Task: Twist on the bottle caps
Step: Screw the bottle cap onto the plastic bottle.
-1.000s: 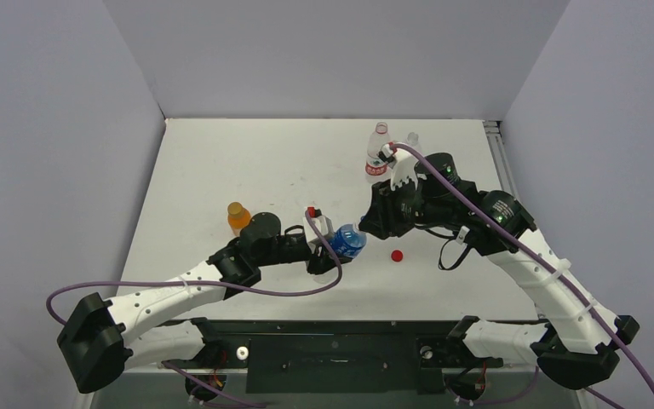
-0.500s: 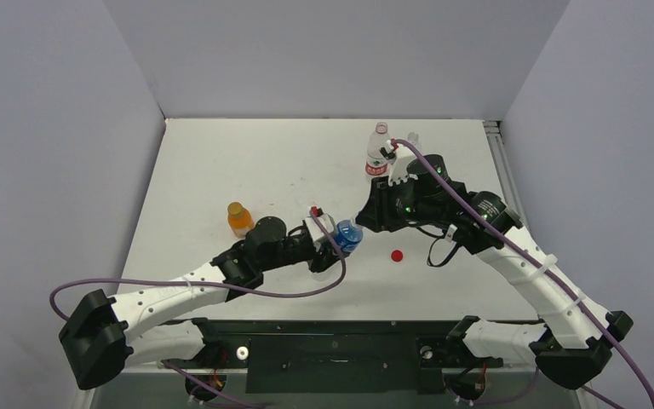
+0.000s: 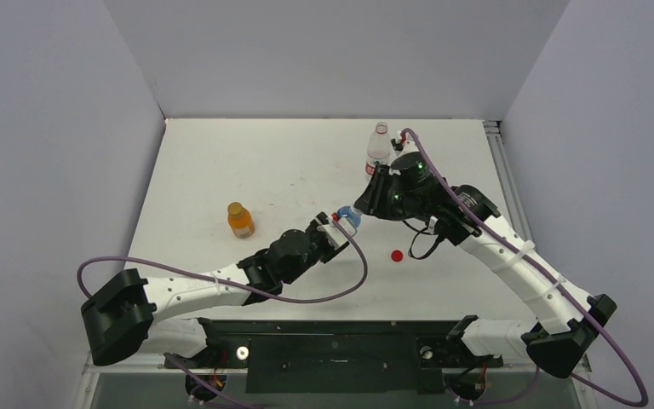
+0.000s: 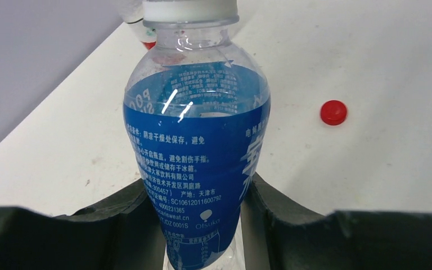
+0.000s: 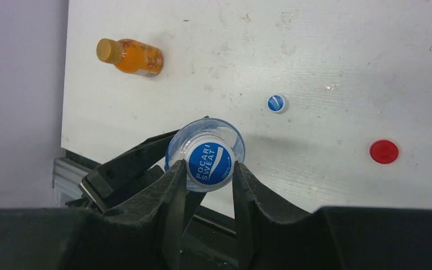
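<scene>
Presently, the left gripper (image 4: 199,202) is clamped on the lower body of a clear plastic bottle with a blue label (image 4: 197,140), one finger on each side, holding it at a slant. The right gripper (image 5: 208,169) comes at this bottle from above. Its two fingers are closed against opposite sides of the round blue-and-white plastic screw cap (image 5: 209,161), which sits on the bottle's neck.

Whether that cap is fully threaded cannot be told.

A second blue-and-white plastic cap (image 5: 277,103) lies loose on the white table (image 3: 264,162) near the held bottle, apart from it; only the right wrist view shows it. A small round red plastic cap (image 3: 397,255) lies loose on the table to the near right of the held bottle, clear of both grippers.

A small orange-filled plastic bottle (image 3: 239,220) stands well to the left of the held bottle, with an orange-gold cap (image 3: 237,207) on its neck. A clear plastic bottle with a red label (image 3: 378,153) stands beyond the held bottle, just beside the right arm's wrist.
</scene>
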Tool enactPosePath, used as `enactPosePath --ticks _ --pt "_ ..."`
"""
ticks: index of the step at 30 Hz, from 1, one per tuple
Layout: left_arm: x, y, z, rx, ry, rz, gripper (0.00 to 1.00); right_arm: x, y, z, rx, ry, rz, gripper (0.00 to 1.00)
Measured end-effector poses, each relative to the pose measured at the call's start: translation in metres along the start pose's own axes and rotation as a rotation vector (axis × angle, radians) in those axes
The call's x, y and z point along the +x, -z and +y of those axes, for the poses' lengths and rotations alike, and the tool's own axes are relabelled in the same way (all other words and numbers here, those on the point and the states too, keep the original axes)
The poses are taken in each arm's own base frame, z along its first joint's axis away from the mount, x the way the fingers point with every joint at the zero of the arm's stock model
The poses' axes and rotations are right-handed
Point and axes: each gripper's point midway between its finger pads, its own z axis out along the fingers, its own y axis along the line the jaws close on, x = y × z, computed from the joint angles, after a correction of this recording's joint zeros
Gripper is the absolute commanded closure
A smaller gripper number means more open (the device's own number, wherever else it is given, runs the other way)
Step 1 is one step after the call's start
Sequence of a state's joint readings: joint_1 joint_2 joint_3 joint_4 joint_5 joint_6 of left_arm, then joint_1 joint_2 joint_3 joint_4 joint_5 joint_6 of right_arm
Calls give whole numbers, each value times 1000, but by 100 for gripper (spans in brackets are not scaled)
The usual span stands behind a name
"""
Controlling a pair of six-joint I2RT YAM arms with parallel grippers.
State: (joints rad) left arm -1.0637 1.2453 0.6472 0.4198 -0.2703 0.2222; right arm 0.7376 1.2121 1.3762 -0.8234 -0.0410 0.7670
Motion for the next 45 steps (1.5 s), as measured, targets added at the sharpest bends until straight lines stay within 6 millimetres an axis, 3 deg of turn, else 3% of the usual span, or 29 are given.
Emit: enactPosePath --ticks 5,12,18,26,32,36,45 --pt "11 -9 10 -96 -53 24 100 -4 -15 -7 68 -80 -12 99" --pt "4 -14 18 -159 -67 -9 100 -14 -14 -3 87 -147 -40 93" --pt "-4 -16 20 -166 -55 -42 100 -21 -7 0 89 -169 -57 79" --pt "-18 -17 19 -160 -11 -97 100 -23 7 6 91 -162 -56 47" --pt "-22 -19 20 -162 21 -113 100 -21 13 5 97 -152 -45 37" --pt "-22 -19 18 -148 36 -115 100 -24 23 6 80 -143 -64 35" --pt "-21 -17 -1 10 84 -107 100 -43 70 7 -5 11 -167 35"
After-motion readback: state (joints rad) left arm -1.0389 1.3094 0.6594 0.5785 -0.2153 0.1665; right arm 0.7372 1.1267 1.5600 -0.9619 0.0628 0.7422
